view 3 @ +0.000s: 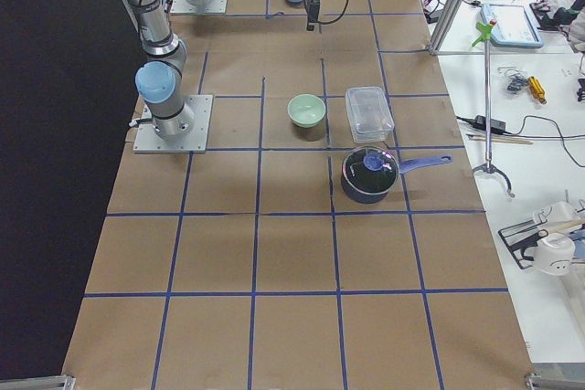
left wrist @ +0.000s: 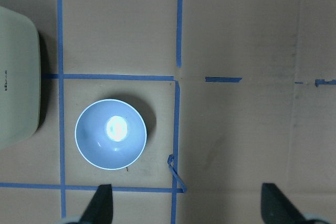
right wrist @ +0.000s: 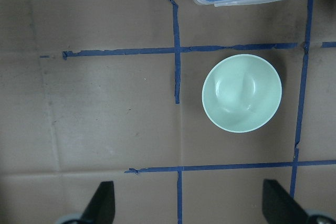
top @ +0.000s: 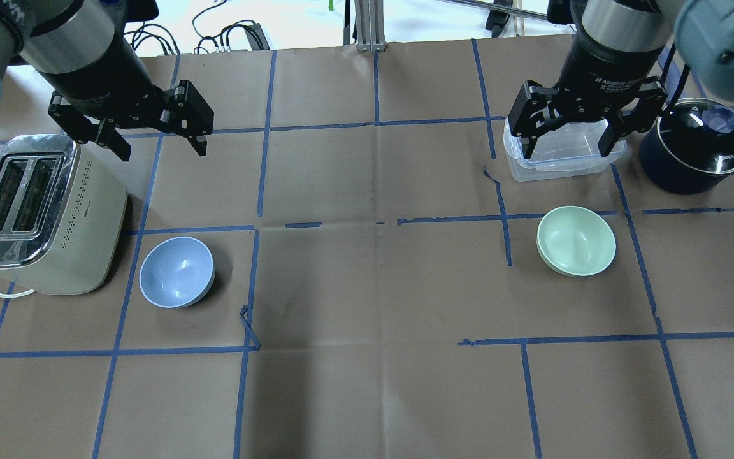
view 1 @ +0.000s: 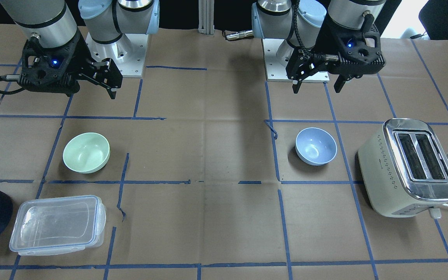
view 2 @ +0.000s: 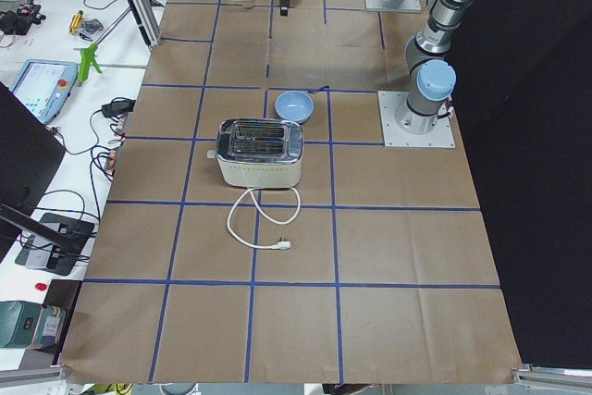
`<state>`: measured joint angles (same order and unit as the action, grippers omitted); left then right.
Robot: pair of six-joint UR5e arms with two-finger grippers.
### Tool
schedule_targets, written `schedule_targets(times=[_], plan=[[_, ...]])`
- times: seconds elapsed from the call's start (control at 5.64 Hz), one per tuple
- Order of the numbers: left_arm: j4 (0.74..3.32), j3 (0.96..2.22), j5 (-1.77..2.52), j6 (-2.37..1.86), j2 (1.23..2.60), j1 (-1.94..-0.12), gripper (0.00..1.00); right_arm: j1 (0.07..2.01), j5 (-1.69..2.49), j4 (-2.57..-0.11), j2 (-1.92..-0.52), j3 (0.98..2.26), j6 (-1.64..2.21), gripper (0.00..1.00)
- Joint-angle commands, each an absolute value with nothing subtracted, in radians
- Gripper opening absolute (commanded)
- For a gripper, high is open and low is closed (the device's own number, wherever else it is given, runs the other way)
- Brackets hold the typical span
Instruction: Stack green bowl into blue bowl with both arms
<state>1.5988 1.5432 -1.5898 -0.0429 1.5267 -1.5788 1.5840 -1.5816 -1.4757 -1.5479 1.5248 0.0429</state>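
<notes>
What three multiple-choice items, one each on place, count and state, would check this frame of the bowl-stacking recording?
1. On which side of the robot does the green bowl sit?
A) its left
B) its right
C) dead centre

2. How many bowls are in view?
A) one
B) two
C) three

3. How are the left end effector and the right end effector?
A) both open and empty
B) both shut on bowls
C) one open, one shut on a bowl

Key:
1 B, the overhead view shows it on the right end effector's half, far across from the blue bowl.
2 B, only the green one and the blue one show in any view.
3 A, both hang clear of the bowls with fingers spread and nothing between them.
</notes>
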Motion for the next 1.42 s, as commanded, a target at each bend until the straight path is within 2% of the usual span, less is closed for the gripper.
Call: schedule_targets(times=[0.0, 0.89, 1.24], plan=[[1.601, 1.545, -1.595, -0.040, 1.526, -1.578, 0.98, 1.585, -1.582, -1.476, -1.549, 1.526, 0.043, 1.00], [1.601, 1.545, -1.597, -0.038, 1.526, -1.577, 0.98, 1.525, -1.594, -1.476, -1.543, 1.558, -0.083, 1.00], [1.605, 1.555, -1.600, -0.009, 1.523, -1.559, 0.98, 1.325, -1.592, -1.489, -1.545, 1.620, -0.333, 1.00]])
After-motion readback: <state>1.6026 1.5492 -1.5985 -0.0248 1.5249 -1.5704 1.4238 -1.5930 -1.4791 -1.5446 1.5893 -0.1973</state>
